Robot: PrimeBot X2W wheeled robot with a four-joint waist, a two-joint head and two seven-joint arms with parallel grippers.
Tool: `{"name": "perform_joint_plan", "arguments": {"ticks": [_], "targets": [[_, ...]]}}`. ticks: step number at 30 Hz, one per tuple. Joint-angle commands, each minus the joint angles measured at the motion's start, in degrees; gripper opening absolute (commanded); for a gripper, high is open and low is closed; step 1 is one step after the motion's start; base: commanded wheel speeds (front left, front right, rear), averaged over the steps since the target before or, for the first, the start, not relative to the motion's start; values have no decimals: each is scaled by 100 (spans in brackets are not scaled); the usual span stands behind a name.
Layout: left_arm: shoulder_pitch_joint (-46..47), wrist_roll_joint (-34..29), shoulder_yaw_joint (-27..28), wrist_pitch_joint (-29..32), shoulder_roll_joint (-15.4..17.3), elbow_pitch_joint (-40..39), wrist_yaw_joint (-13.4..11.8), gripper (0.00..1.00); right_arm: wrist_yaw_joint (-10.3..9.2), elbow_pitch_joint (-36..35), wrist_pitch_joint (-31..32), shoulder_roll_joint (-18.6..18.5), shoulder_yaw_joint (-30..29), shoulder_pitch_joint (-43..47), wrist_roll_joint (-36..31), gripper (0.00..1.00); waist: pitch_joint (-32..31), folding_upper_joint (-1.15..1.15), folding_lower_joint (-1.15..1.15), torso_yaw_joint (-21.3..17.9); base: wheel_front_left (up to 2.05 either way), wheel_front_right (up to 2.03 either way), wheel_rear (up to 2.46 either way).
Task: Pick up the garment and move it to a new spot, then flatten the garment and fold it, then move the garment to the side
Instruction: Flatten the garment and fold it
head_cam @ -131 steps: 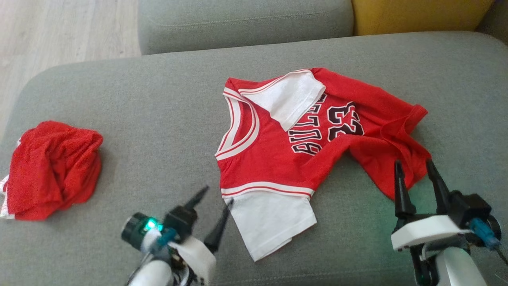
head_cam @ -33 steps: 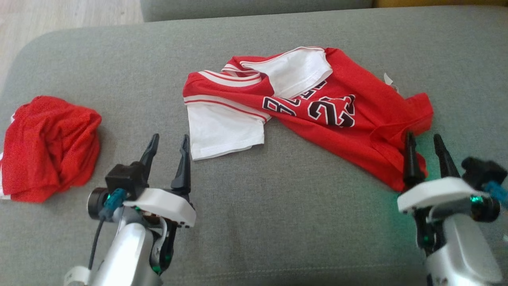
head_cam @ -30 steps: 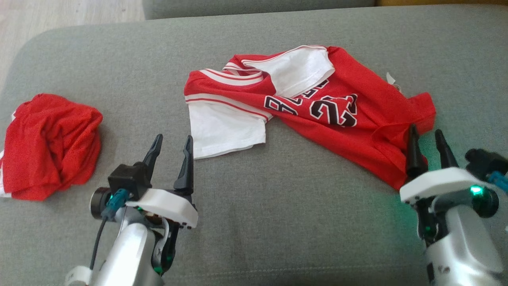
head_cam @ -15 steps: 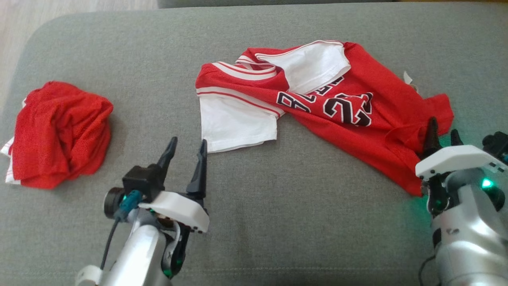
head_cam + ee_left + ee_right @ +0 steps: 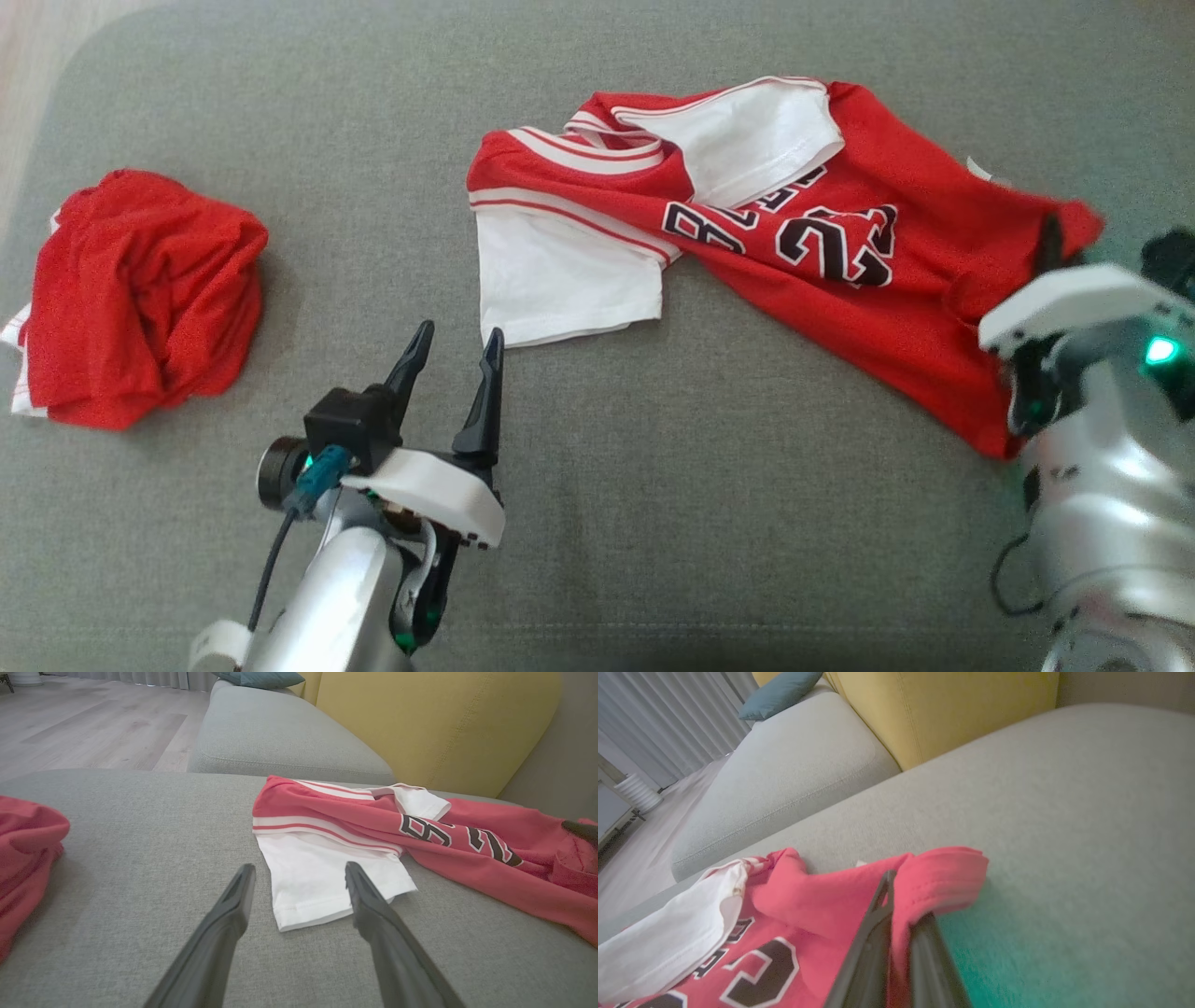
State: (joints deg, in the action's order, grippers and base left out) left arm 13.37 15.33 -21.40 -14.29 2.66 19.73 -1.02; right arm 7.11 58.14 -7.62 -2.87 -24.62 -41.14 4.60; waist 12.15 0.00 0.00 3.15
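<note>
- My right gripper (image 5: 1052,233), its fingers apart a moment ago, now pinches the red jersey's (image 5: 822,280) hem corner on the cushion's (image 5: 653,523) right half.
- My left gripper (image 5: 459,331) stays spread, just short of the white sleeve (image 5: 560,280).
- The right wrist view shows the fold clamped between my fingers (image 5: 873,924). In the head view my wrist housing (image 5: 1074,299) covers it.
- A crumpled red bundle (image 5: 140,299) lies by the left edge.

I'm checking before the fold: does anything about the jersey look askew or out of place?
Yes. The jersey isn't flat: a white sleeve lies flipped over its lettering, covering part of it, and its red corner is bunched where the right gripper pinches it.
</note>
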Motion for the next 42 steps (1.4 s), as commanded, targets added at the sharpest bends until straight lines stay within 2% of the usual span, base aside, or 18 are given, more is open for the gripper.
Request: {"name": "perform_joint_plan", "arguments": {"ticks": [1, 13, 21, 26, 27, 28, 35, 42], "targets": [[291, 62, 180, -71, 22, -214, -26, 100, 37, -222, -28, -46, 120, -329, -103, 0, 29, 0, 0, 11, 0, 0, 0], [546, 187, -37, -71, 22, -261, 2, 100, 37, -833, 301, -820, 53, -1169, -1285, 0, 439, 0, 0, 336, 0, 0, 0], [710, 236, -157, -71, 22, -297, 21, 100, 37, -790, 258, -1252, 16, -1957, -1813, 0, 694, 0, 0, 582, 0, 0, 0], [765, 271, -239, -71, 22, -318, 10, 100, 37, -573, 105, -1389, -66, -2307, -2082, 0, 777, 0, 0, 663, 0, 0, 0], [768, 276, -251, -71, 22, -314, 6, 100, 37, -522, 78, -1402, -82, -2333, -2152, 21, 780, 0, 0, 667, 0, 0, 0], [771, 280, -259, -71, 22, -310, 2, 100, 37, -458, 75, -1418, -118, -2351, -2221, 100, 782, 0, 0, 665, 0, 0, 0], [759, 265, -248, -71, 21, -270, -24, 100, 37, -127, -224, -1264, -240, -2219, -2494, 100, 650, 0, 0, 524, 0, 0, 0], [618, 223, -58, -71, 21, -276, -57, 100, 37, 29, -670, -867, -107, -1684, -2404, 100, 208, 0, 0, 146, 0, 0, 0]]}}
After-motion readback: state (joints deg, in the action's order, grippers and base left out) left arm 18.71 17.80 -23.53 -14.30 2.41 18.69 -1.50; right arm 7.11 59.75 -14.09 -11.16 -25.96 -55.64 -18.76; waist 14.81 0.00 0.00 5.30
